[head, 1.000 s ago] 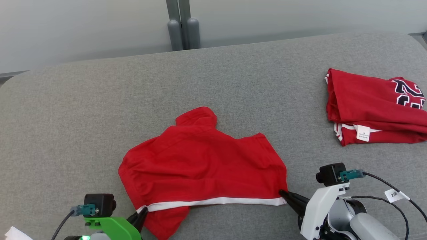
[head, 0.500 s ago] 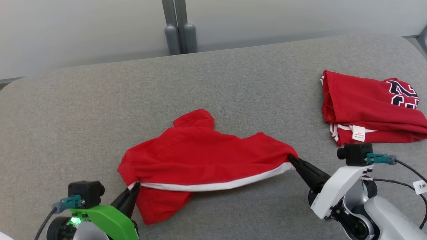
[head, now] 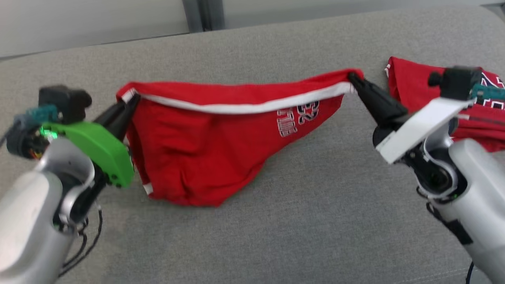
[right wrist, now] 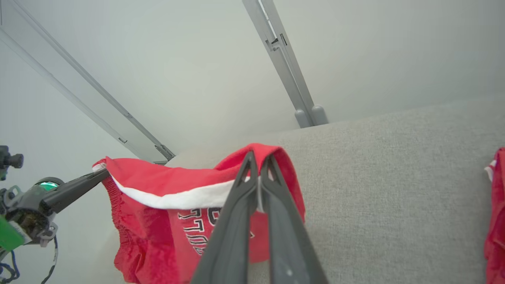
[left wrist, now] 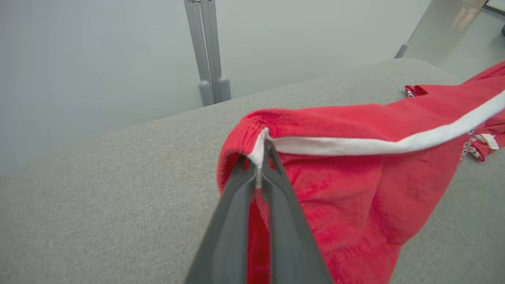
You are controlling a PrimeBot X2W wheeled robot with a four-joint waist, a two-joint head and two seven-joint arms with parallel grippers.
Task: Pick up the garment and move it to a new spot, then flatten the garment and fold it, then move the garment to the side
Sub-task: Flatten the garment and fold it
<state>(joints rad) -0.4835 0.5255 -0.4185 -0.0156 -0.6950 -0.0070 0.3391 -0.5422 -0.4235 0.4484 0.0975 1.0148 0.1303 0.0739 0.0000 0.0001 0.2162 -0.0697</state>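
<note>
Two claws are at work, and both are closed on the same thing. We find the left claw [head: 131, 100] pinched shut on one end of the white side stripe of the red shorts [head: 197, 154], and the right claw [head: 352, 78] pinched shut on the other end. The left wrist view confirms the stripe caught between the two dark fingers [left wrist: 230, 221]; the right wrist view shows the same at its end.

The shorts hang over the grey cushion [head: 284, 228], about its middle. The stripe is stretched between the claws, clear of the cushion, and sags a little at its midpoint. The cloth below it droops in a pouch. Its lowest fold appears to rest on the cushion nearer the left claw, though we cannot say so with certainty. Pale lettering [head: 294, 118] shows on the cloth near the end held by the right claw; we cannot read it whole.

A second red garment [head: 410, 77], folded, lies on the cushion toward its right end, just beyond the right claw and partly hidden by that arm. Two grey posts [left wrist: 209, 55] stand behind the cushion's far edge, before a pale wall [left wrist: 98, 59].
</note>
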